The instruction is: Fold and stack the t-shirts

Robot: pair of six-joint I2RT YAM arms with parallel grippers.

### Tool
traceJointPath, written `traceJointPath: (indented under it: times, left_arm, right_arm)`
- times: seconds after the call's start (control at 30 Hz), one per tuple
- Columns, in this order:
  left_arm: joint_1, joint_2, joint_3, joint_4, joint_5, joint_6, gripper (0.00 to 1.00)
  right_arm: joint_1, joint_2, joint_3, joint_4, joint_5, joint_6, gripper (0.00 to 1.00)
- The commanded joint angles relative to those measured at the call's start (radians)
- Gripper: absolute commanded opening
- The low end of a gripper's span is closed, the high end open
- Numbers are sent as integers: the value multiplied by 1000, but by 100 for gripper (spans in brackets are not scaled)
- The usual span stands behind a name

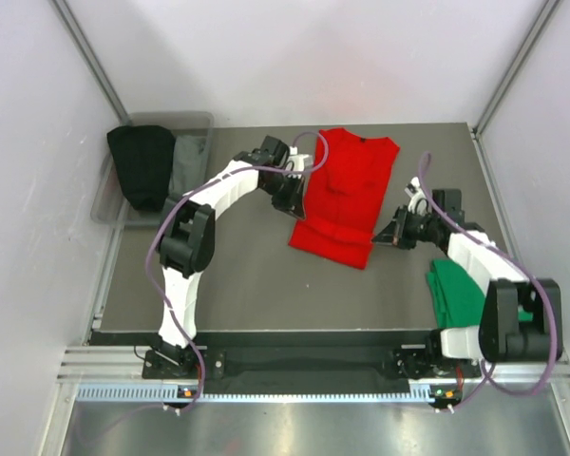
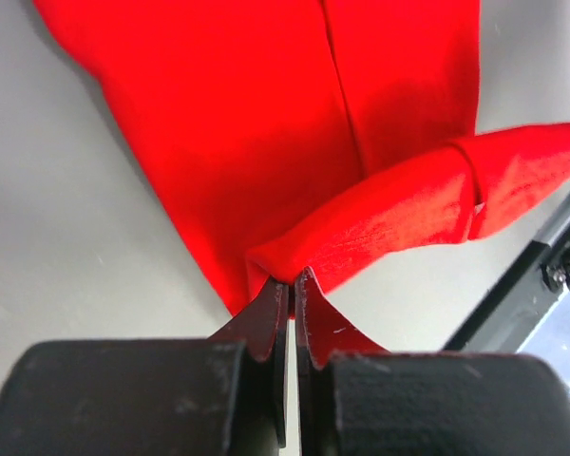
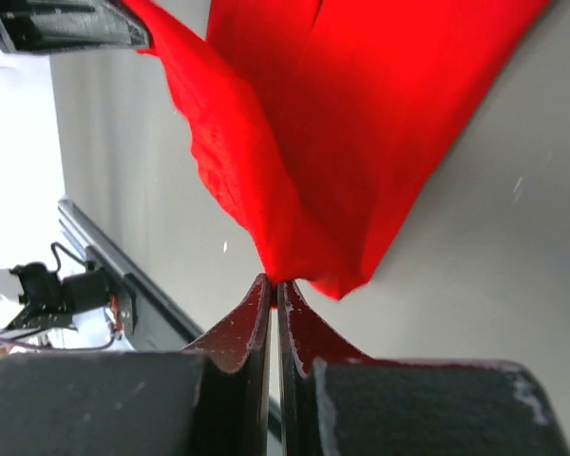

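The red t-shirt (image 1: 347, 195) lies partly folded in the middle of the dark table, neck toward the far side. My left gripper (image 1: 297, 197) is at its left edge, shut on a pinch of red cloth (image 2: 361, 237) that lifts in a fold from the jaws (image 2: 293, 281). At the shirt's lower right corner my right gripper (image 1: 388, 237) is shut on the red cloth (image 3: 294, 190) too, fabric rising from its tips (image 3: 274, 283). The green t-shirt (image 1: 454, 290) lies folded at the near right, partly hidden under the right arm.
A clear plastic bin (image 1: 106, 195) at the far left holds black cloth (image 1: 142, 163) and grey cloth (image 1: 188, 161). White walls enclose the table on three sides. A metal rail (image 1: 294, 366) with both arm bases runs along the near edge.
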Motion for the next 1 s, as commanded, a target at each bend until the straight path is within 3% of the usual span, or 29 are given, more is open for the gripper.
traceJointPath:
  times: [0.0,0.37,0.97]
  left_arm:
    - [0,38,84,37,-10,17,0]
    - [0,146,226,101,-42,-12,0]
    - [17,254,365,178,-104,-41,0]
  right_arm:
    - [-13,95,115,84,-14,-63,0]
    - [-59,361,262,134,-13,-117,0]
    - [-74,514,354,259,23,-114,0]
